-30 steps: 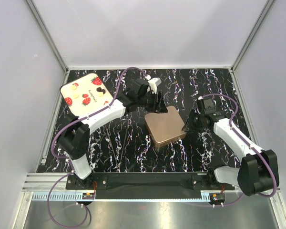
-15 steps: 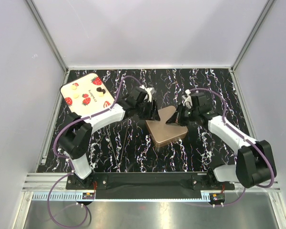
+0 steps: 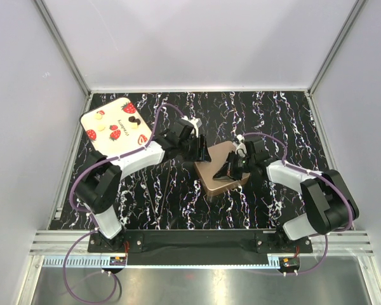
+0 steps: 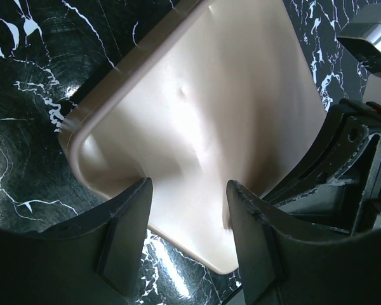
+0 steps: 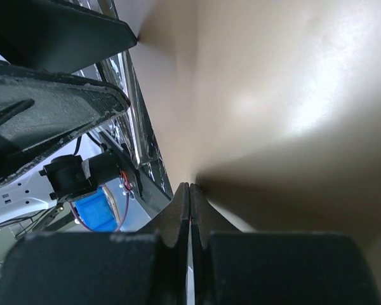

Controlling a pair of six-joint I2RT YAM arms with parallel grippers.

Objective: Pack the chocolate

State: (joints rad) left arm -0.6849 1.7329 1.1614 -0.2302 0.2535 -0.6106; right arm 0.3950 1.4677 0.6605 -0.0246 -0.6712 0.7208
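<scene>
The chocolate, small dark brown (image 3: 133, 119) and cream-white (image 3: 100, 115) pieces, lies on a cream tray (image 3: 108, 125) with strawberry prints at the far left. A rose-gold box (image 3: 221, 183) sits mid-table with its lid (image 3: 217, 154) lying flat. My right gripper (image 3: 227, 169) is shut, its tips (image 5: 190, 197) pressed against the lid's tan surface (image 5: 292, 82); nothing shows between the fingers. My left gripper (image 3: 200, 151) is open beside the lid's left side, its fingers (image 4: 124, 235) framing the lid's surface (image 4: 228, 108).
The black marbled table (image 3: 159, 197) has white walls on three sides. The right arm's dark gripper (image 4: 352, 159) shows over the lid in the left wrist view. The left gripper's fingers (image 5: 51, 108) show in the right wrist view.
My right gripper has moved left from the box's right edge. My left gripper has shifted slightly toward the lid.
</scene>
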